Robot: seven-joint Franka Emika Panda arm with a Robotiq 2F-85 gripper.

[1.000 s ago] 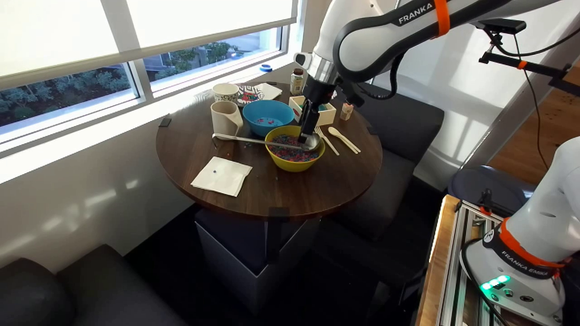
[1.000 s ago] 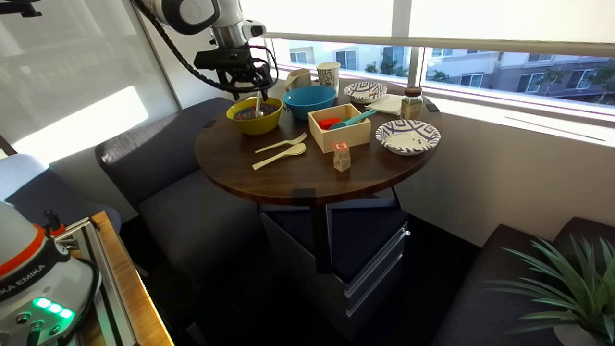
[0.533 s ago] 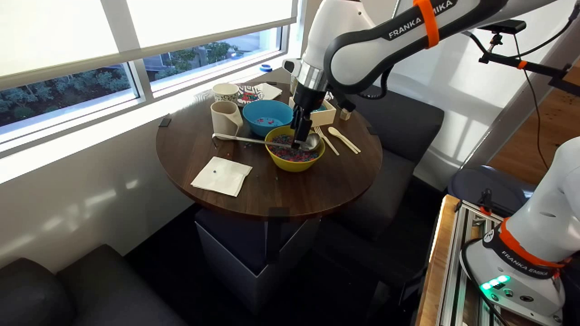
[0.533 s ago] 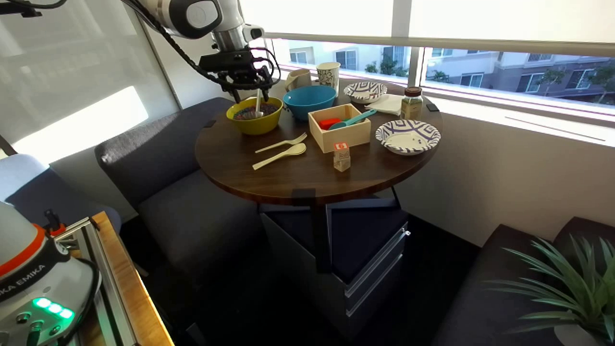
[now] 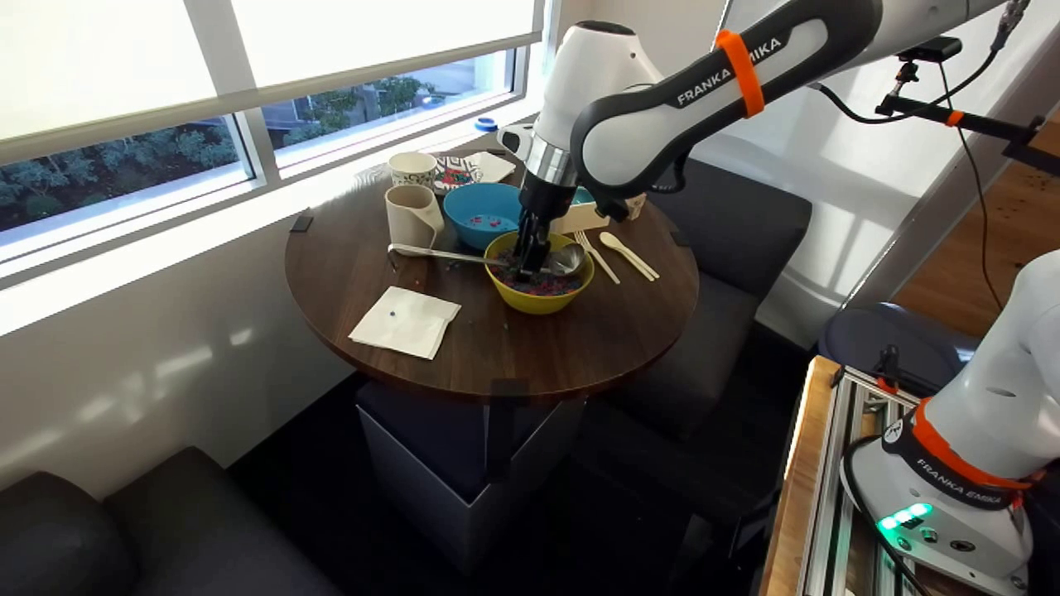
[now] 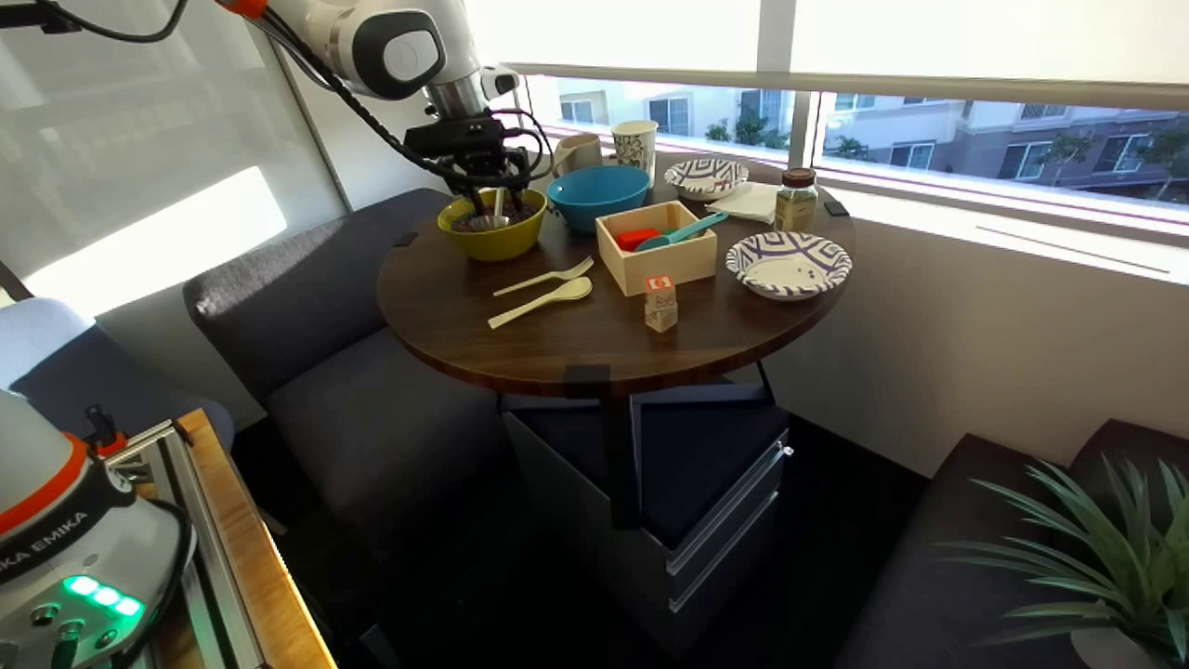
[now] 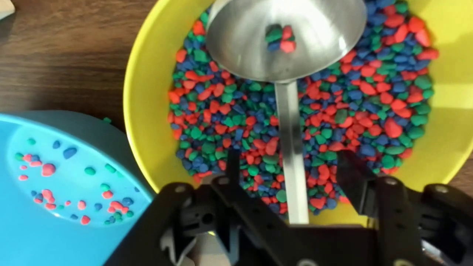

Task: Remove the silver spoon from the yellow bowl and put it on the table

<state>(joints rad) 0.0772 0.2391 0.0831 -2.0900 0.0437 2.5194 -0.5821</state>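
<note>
The silver spoon lies in the yellow bowl on red, green and blue pebbles. Its head also shows in an exterior view. Its long handle crosses the bowl's rim and ends in a hook above the dark brown table. A few pebbles lie in the spoon's head in the wrist view. My gripper is open, with one finger on each side of the handle and gaps on both sides. In an exterior view the gripper reaches down inside the bowl and partly hides the handle.
The blue bowl stands close beside the yellow bowl. A beige mug stands near the handle's end, with a white napkin in front. A wooden fork, wooden spoon, wooden box and patterned bowl are nearby.
My gripper has come down into the yellow bowl and shifted along the handle, away from the spoon's head. The spoon and bowl have not visibly moved.
</note>
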